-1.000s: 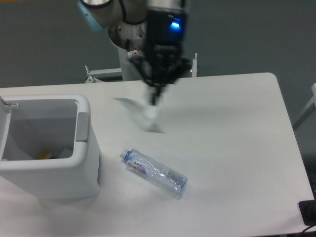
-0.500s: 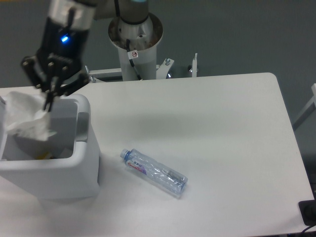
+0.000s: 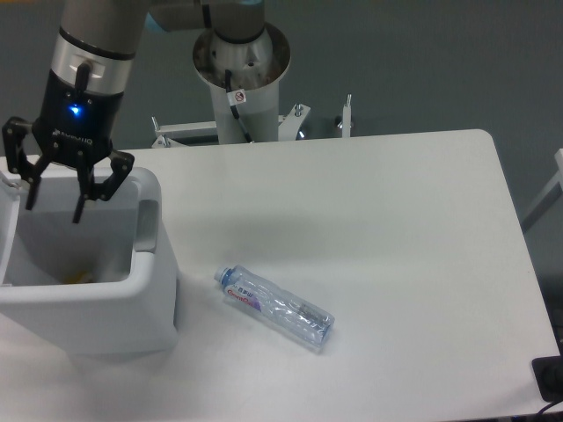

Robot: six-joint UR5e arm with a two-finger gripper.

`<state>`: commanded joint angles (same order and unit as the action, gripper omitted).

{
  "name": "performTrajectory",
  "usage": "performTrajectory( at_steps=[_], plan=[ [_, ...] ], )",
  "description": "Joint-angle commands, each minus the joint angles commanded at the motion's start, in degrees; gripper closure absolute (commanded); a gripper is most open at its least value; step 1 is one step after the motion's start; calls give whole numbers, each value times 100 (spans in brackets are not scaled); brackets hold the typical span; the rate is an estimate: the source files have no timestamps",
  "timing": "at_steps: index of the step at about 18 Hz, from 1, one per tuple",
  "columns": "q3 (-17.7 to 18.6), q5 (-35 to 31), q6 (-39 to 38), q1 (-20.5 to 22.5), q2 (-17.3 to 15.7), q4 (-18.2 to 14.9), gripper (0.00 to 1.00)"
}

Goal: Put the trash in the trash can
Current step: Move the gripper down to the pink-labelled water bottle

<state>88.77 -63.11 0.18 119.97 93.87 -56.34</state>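
Observation:
A clear plastic water bottle (image 3: 274, 307) with a pink-and-blue label and pale blue cap lies on its side on the white table, right of the trash can. The trash can (image 3: 158, 290) is a large boxy white bin at the left edge. My gripper (image 3: 54, 206) hangs over the bin's opening, open, with nothing between its fingers. The crumpled wrapper is not visible; only a bit of yellow shows at the bin's bottom.
The arm's base column (image 3: 240, 83) stands behind the table's back edge, with metal brackets (image 3: 299, 119) beside it. A dark object (image 3: 550, 378) sits at the lower right corner beyond the table edge.
The gripper carried the crumpled wrapper from mid-table to over the bin, then opened. The wrapper has left its fingers and no longer shows. The bottle has not moved.

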Motion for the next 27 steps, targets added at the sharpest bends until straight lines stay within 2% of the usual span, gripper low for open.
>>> performTrajectory(
  at_steps=[5, 8, 11, 15, 18, 20, 21, 24, 27],
  plan=[
    [-36, 18, -737, 1580, 79, 35, 0],
    [78, -61, -800, 2082, 325, 35, 0],
    [210, -833, -1149, 2241, 597, 44, 0],
    [27, -1019, -1512, 2233, 1299, 62, 0],
    [52, -1528, -1591, 2189, 1756, 79, 0],
    [35, -1529, -1591, 2137, 1977, 236, 0],
    [44, -1547, -1582, 2058, 2152, 446, 0],
    [26, -1827, -1635, 2031, 2521, 554, 0],
    [26, -1933, -1723, 1917, 2750, 686, 0]
  ],
)
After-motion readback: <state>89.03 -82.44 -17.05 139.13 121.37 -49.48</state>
